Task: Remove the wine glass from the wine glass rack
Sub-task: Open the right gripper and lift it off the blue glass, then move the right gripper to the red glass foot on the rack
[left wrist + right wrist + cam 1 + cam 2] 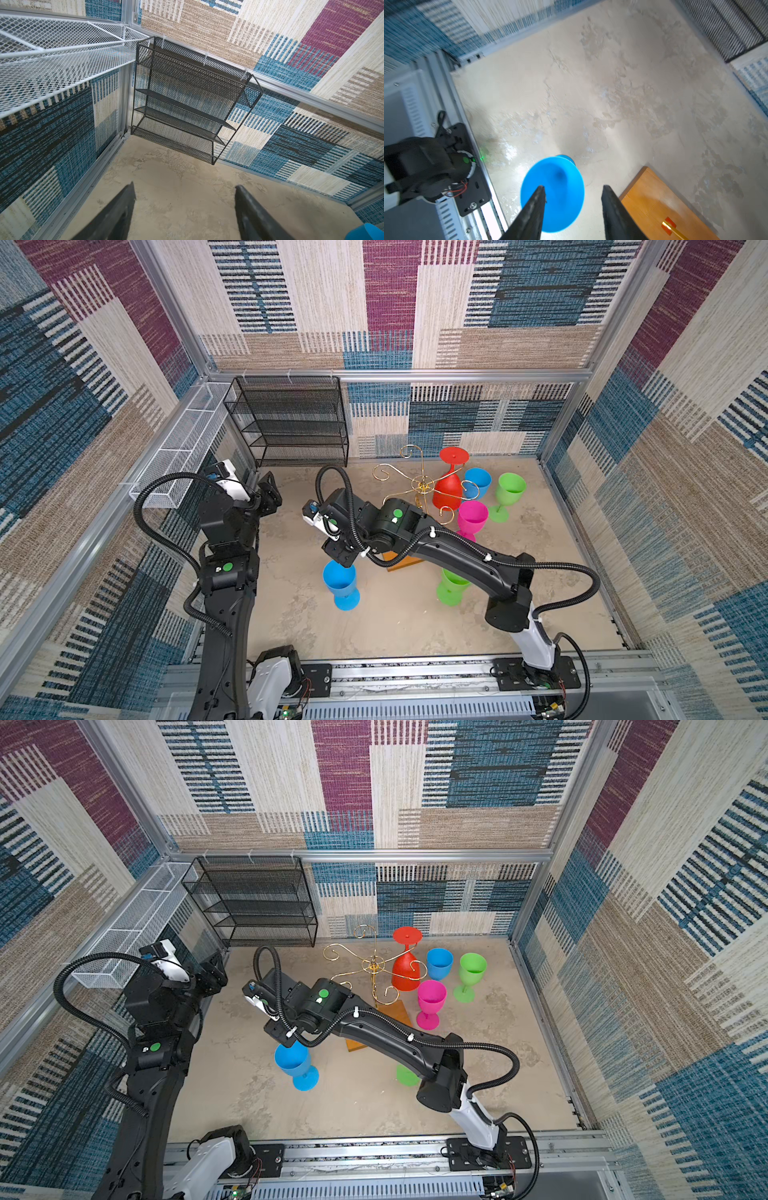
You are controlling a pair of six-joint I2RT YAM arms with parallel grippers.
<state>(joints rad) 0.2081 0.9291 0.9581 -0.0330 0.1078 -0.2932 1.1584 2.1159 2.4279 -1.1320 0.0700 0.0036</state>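
Observation:
The wine glass rack (423,485) (374,967) is a gold wire stand with scroll arms on an orange wooden base (654,197). A red wine glass (448,489) (406,971) hangs upside down from one of its arms. A blue wine glass (340,583) (296,1063) (556,176) stands upright on the table in front of the rack. My right gripper (343,558) (574,187) hovers open just above its rim, one finger over the bowl and the other outside it. My left gripper (268,489) (185,184) is open and empty at the far left.
Behind and right of the rack stand a blue glass (478,481), a green glass (509,493) and a pink glass (471,518). Another green glass (451,589) sits partly under my right arm. A black mesh shelf (291,423) and a white wire basket (183,443) line the back left.

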